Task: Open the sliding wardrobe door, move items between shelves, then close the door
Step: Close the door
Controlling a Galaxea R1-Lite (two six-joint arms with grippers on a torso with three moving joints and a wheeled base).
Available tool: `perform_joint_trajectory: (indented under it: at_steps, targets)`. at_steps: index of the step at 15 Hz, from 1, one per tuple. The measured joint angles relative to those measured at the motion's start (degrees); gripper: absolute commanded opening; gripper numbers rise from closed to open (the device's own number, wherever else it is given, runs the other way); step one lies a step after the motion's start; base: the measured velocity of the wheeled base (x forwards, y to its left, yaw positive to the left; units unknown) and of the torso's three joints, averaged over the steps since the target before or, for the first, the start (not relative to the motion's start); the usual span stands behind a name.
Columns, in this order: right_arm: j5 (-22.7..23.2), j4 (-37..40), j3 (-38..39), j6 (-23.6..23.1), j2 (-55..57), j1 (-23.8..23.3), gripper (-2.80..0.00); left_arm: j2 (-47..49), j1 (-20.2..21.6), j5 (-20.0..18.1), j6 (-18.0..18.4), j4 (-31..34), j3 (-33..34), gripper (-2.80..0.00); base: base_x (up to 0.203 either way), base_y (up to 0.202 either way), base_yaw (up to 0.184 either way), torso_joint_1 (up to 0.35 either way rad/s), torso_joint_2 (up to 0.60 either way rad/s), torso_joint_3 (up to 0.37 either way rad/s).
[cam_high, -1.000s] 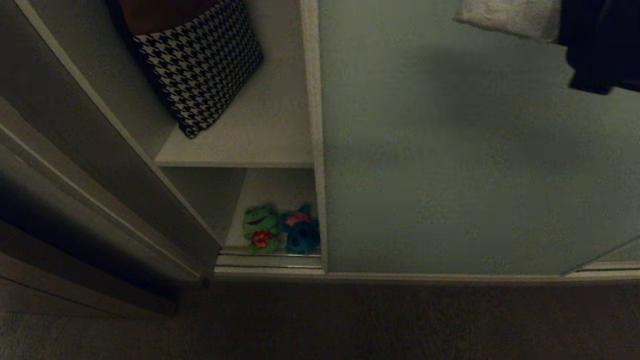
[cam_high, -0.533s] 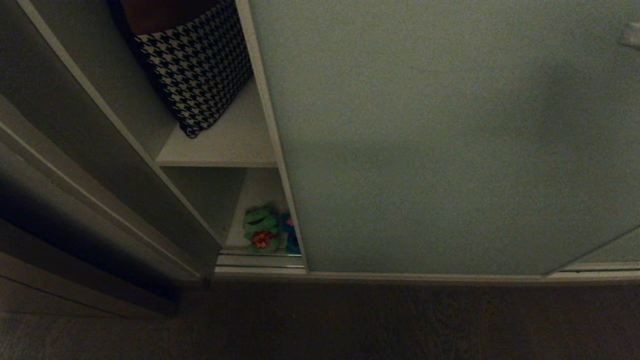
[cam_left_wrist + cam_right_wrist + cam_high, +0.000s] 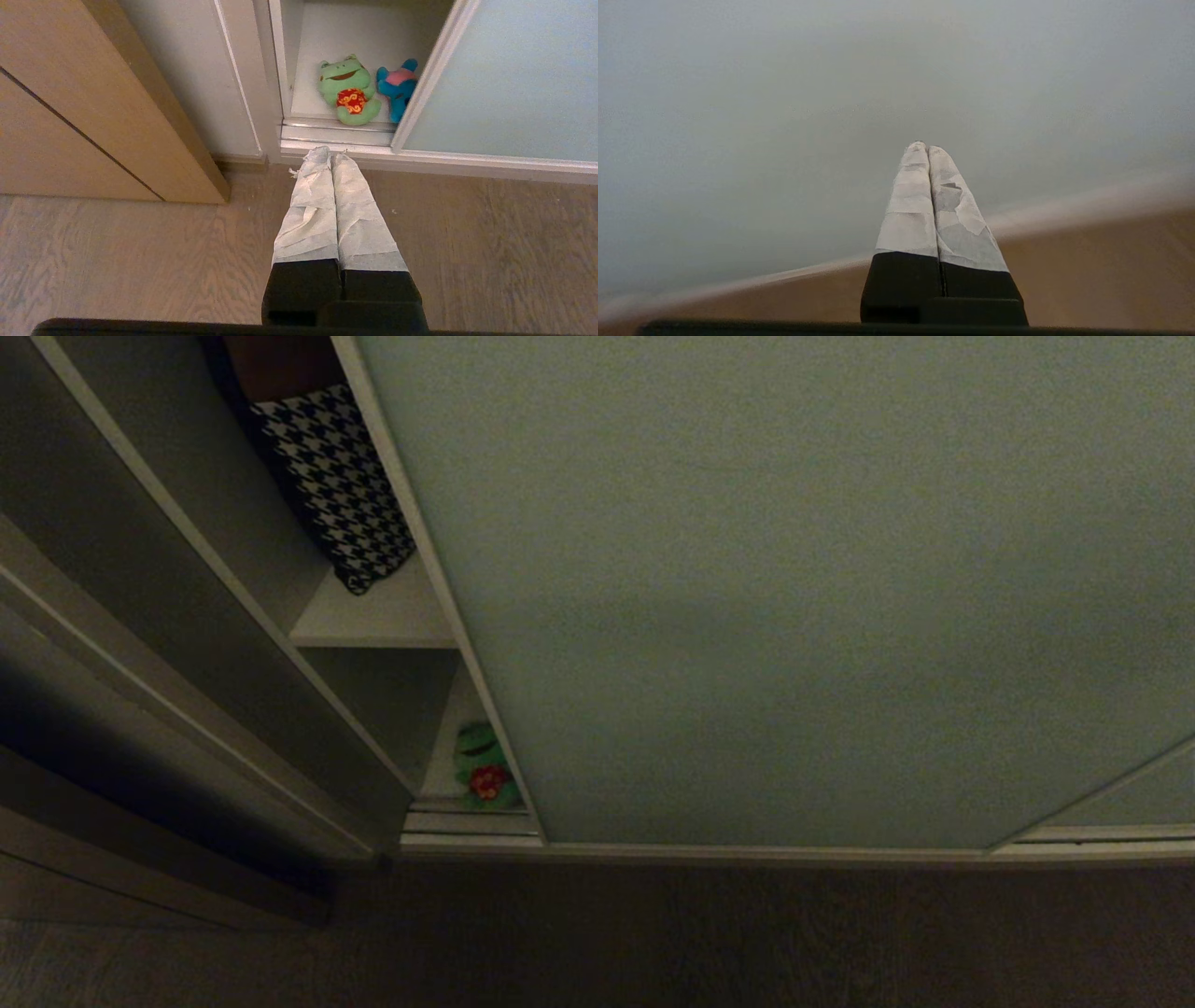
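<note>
The sliding wardrobe door [image 3: 794, 597] fills most of the head view, leaving a narrow gap at the left. Through that gap I see the upper shelf [image 3: 373, 621] and the green frog [image 3: 484, 775] on the bottom board. The door's frame hides the blue toy in the head view. In the left wrist view both items show on the bottom board [image 3: 322, 60], the frog [image 3: 350, 88] beside the blue toy [image 3: 397, 86], which is half behind the door's edge. My left gripper [image 3: 331, 151] hangs shut over the floor before the track. My right gripper [image 3: 923, 147] is shut and empty, pointing at the door panel [image 3: 784, 116].
A houndstooth cushion [image 3: 336, 485] leans on the upper shelf, partly behind the door. The wardrobe's side panel [image 3: 140, 616] and brown wooden trim [image 3: 70, 116] stand at the left. Wood floor [image 3: 140, 261] lies in front of the bottom track [image 3: 336, 133].
The door has slid left, narrowing the opening and covering the blue toy and much of the cushion. The right arm has left the head view's upper right corner.
</note>
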Motion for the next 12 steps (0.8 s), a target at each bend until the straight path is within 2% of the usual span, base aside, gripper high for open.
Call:
perform_joint_trajectory:
  at_steps: [3, 5, 7, 9, 11, 12]
  targets:
    - [0.52, 1.46, 4.53, 2.9, -1.4, -18.66, -2.8, 0.0, 0.0, 0.0, -0.02, 0.0, 0.0, -2.8, 0.0, 0.0, 0.0, 0.0, 0.0, 0.0]
    - [0.97, 1.77, 4.64, 7.45, 1.32, -26.62, -2.8, 0.0, 0.0, 0.0, 0.0, 0.02, 0.0, -2.8, 0.0, 0.0, 0.0, 0.0, 0.0, 0.0]
    - [1.66, 1.84, 0.32, 12.58, 6.09, -31.11, -2.8, 0.0, 0.0, -0.01, -0.01, 0.0, 0.0, -2.8, 0.0, 0.0, 0.0, 0.0, 0.0, 0.0]
    - [2.81, 1.81, -7.49, 17.44, 11.87, -34.26, -2.8, 0.0, 0.0, 0.0, -0.02, 0.0, 0.0, -2.8, 0.0, 0.0, 0.0, 0.0, 0.0, 0.0]
    - [6.81, 1.72, -15.14, 21.94, 17.84, -37.07, -2.8, 0.0, 0.0, 0.0, -0.01, 0.02, 0.0, -2.8, 0.0, 0.0, 0.0, 0.0, 0.0, 0.0]
    - [10.23, 1.8, -18.3, 23.23, 20.59, -38.44, -2.8, 0.0, 0.0, 0.0, -0.02, 0.0, 0.0, -2.8, 0.0, 0.0, 0.0, 0.0, 0.0, 0.0]
